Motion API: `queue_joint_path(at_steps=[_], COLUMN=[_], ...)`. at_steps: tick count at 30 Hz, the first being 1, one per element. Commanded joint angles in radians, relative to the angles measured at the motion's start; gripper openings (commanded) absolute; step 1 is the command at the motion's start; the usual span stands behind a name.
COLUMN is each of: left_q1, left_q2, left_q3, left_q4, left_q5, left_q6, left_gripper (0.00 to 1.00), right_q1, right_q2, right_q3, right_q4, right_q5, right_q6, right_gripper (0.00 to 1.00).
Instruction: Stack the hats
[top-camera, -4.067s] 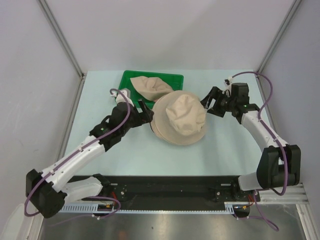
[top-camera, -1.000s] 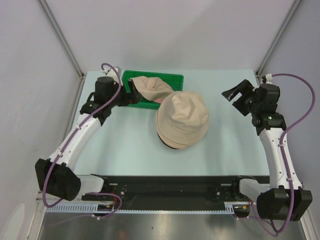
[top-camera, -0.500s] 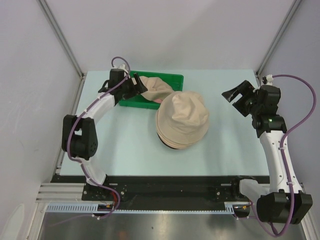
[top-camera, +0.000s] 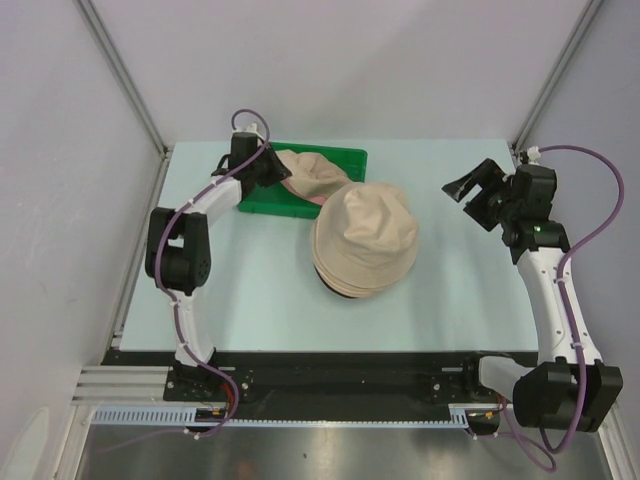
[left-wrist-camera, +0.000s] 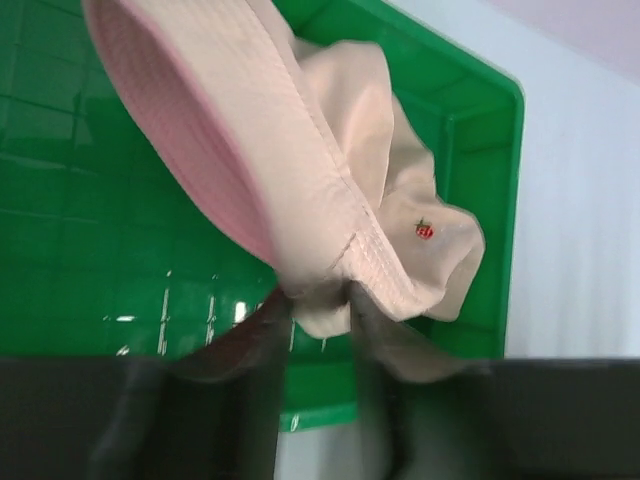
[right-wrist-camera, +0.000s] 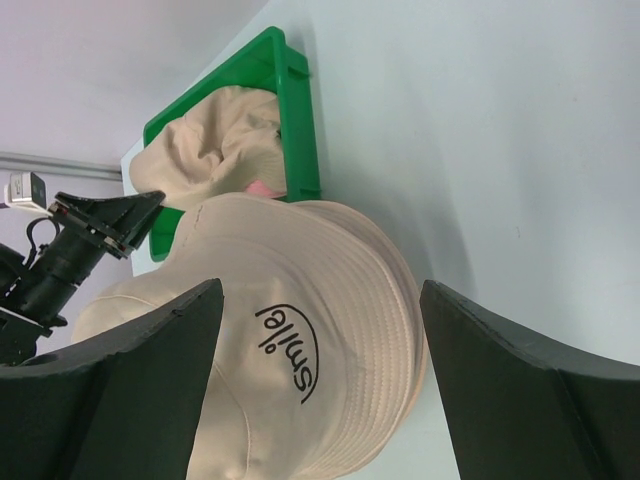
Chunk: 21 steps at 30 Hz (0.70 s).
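Observation:
A stack of beige hats sits in the middle of the table, the top one marked "smile". One more beige hat with a pink inner side lies crumpled in the green tray just behind the stack. My left gripper reaches in from the tray's left end and is shut on that hat's brim. My right gripper hovers open to the right of the stack, nothing between its fingers.
The green tray's wall stands close around the pinched hat. Slanted metal posts and grey walls close in the table at the back corners. The arms' black base rail runs along the near edge.
My left gripper has pushed in to the hat in the tray and closed on its brim. The right arm has risen and moved away from the stack.

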Motion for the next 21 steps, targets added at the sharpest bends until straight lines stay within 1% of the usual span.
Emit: queue_joint_path(at_steps=[1,2,6,9,13,17,21], left_q1=[0.009,0.009,0.009,0.011,0.017,0.021,0.032], left_q2=[0.006,0.003,-0.052,-0.121,-0.210,-0.290,-0.379], left_q3=[0.089,0.097,0.105,0.106,0.147,0.172,0.172], left_q4=[0.098,0.100,0.159,0.196,0.225,0.247,0.270], left_q5=[0.002,0.005,0.035,0.048,0.062,0.126,0.267], left_q6=[0.014,0.020,0.031,0.039,0.034,0.044,0.024], left_gripper=[0.05,0.00,0.00,0.00,0.00,0.00,0.00], right_q1=[-0.012,-0.013,-0.015,-0.015,-0.015,-0.012,0.010], right_q2=[0.024,0.031,0.054,0.070,0.088,0.102,0.105], right_q3=[0.066,0.069,0.074,0.074,0.081,0.092,0.120], right_q4=[0.005,0.005,0.025,0.062,0.113,0.171,0.239], right_q5=[-0.024,-0.027,-0.042,-0.061,-0.081,-0.146,-0.208], right_q6=[-0.035,-0.037,-0.034,-0.028,-0.026,-0.029,-0.034], right_gripper=[0.85,0.85,0.85,0.85,0.84,0.84,0.84])
